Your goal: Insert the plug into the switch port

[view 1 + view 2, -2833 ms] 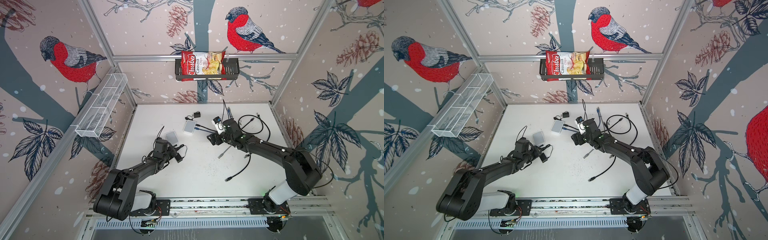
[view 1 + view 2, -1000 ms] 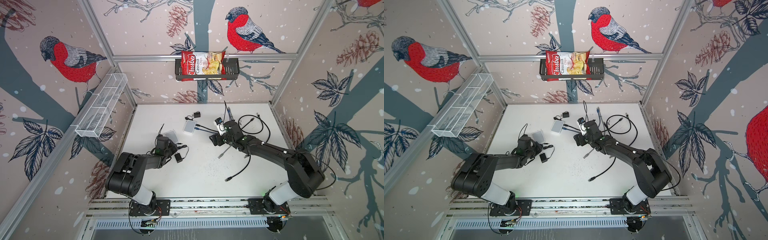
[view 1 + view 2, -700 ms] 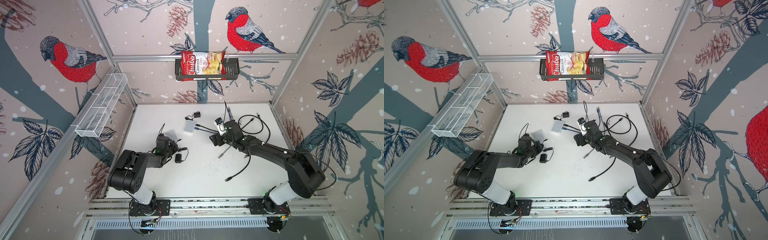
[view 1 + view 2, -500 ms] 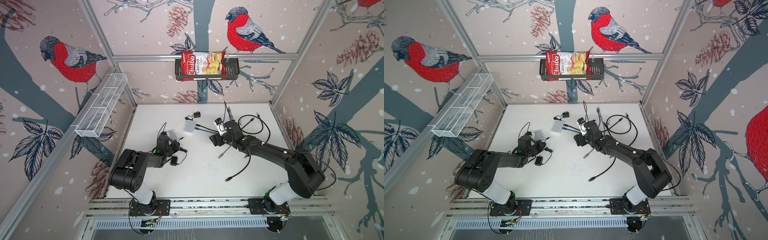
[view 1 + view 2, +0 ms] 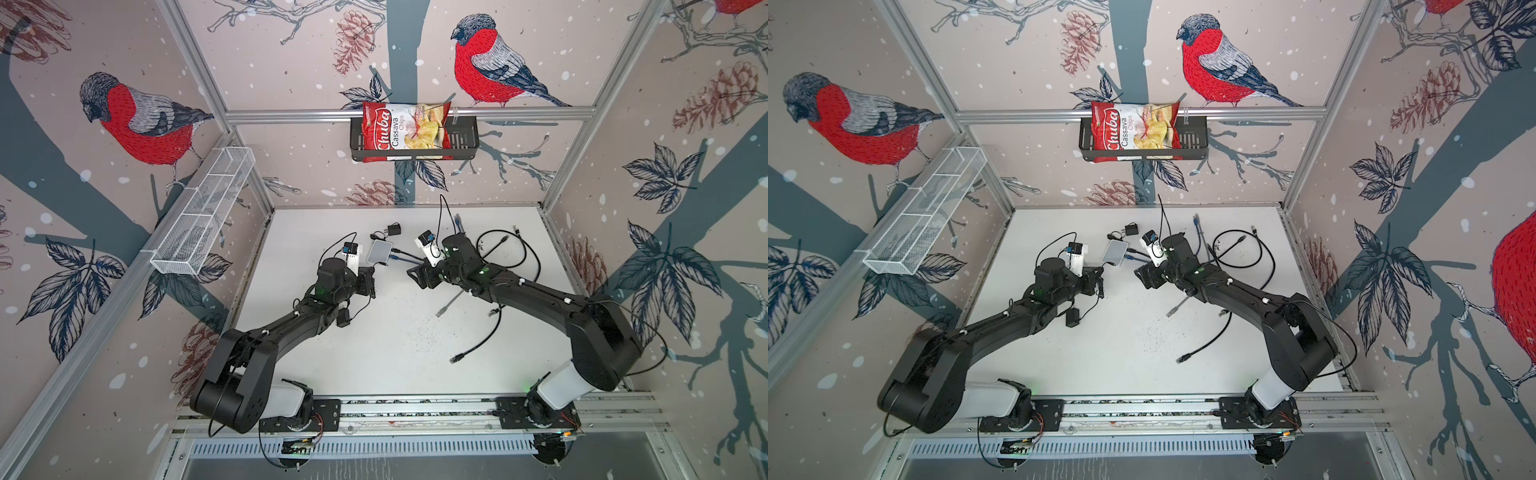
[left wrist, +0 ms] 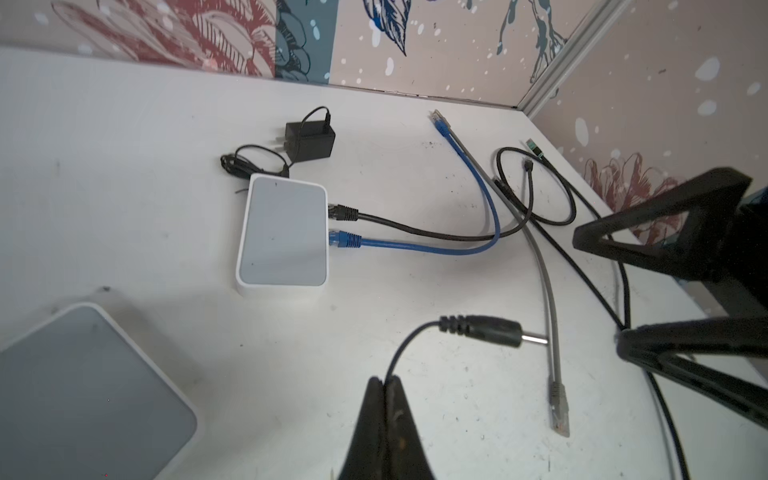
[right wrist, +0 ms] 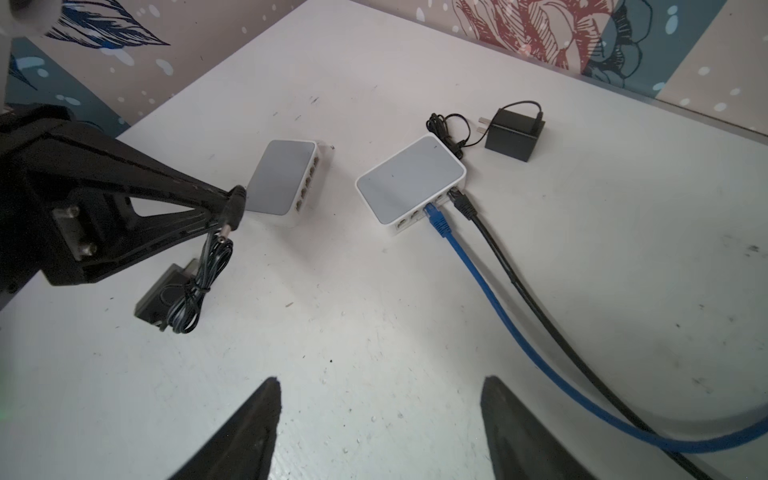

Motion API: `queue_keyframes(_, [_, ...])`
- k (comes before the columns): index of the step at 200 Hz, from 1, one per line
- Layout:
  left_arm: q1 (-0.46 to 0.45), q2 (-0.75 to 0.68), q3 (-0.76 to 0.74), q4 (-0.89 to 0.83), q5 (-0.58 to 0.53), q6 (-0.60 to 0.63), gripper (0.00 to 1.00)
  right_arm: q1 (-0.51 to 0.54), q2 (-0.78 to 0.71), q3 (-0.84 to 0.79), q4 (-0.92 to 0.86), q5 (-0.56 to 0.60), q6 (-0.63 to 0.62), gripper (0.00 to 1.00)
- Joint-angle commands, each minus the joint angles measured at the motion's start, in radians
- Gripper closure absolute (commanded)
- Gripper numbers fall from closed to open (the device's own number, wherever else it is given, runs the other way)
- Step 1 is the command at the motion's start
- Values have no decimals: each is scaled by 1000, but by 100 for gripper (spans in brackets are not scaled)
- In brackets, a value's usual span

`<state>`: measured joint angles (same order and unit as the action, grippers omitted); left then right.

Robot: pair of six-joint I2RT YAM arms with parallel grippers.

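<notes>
Lower centre of left wrist view: left claw (image 6: 384,384) pinched shut on plug (image 6: 484,329) cord; right claw (image 7: 380,411) spread wide, empty, above table (image 7: 374,332).

Smooth matt plastic switch (image 6: 285,235), matt black plug (image 6: 482,329) with bare metal tip, scuffed white table (image 6: 124,166).

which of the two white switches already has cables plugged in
The switch beside the black power adapter: a blue cable and a black cable sit in its ports. The other switch has empty ports.
</notes>
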<state>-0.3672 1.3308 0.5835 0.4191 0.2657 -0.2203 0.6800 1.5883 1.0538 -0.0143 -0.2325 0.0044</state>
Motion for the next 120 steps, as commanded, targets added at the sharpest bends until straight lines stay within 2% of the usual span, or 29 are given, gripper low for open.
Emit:
queue_keyframes(1, [-38,-46,14,-69,-68,187,100,-19,-12,23,-45,-85,21,24])
queue_keyframes(65, [-237,-63,57,-138,-198,499,100,-53,-77,45,-108,-224,24,34])
queue_keyframes(120, [-334,-39,105,-182,-281,685,100,-26,-64,66,-193,-277,-10,45])
